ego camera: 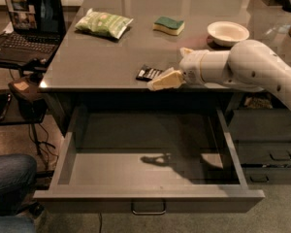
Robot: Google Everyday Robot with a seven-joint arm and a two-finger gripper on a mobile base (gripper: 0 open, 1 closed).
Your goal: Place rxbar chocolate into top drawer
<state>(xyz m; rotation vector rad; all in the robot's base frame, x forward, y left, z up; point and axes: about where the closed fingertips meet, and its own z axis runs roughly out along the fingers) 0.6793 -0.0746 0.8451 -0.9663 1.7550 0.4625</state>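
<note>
The rxbar chocolate (146, 73), a small black wrapper with white markings, lies flat on the grey counter near its front edge. My gripper (161, 80) reaches in from the right on the white arm (242, 67). Its pale tip sits at the bar's right end, at counter height, and seems to touch it. The top drawer (148, 196) is pulled wide open directly below, and its grey inside holds nothing but the arm's shadow. Its small curved handle (148, 208) is centred on the front.
On the counter (111, 52) lie a pale green chip bag (104, 23), a green-and-yellow sponge (169, 25) and a white bowl (228, 32). A laptop (26, 21) stands on a side stand at the left. Darker drawers (271, 149) are at the right. A person's knee (9, 178) shows at lower left.
</note>
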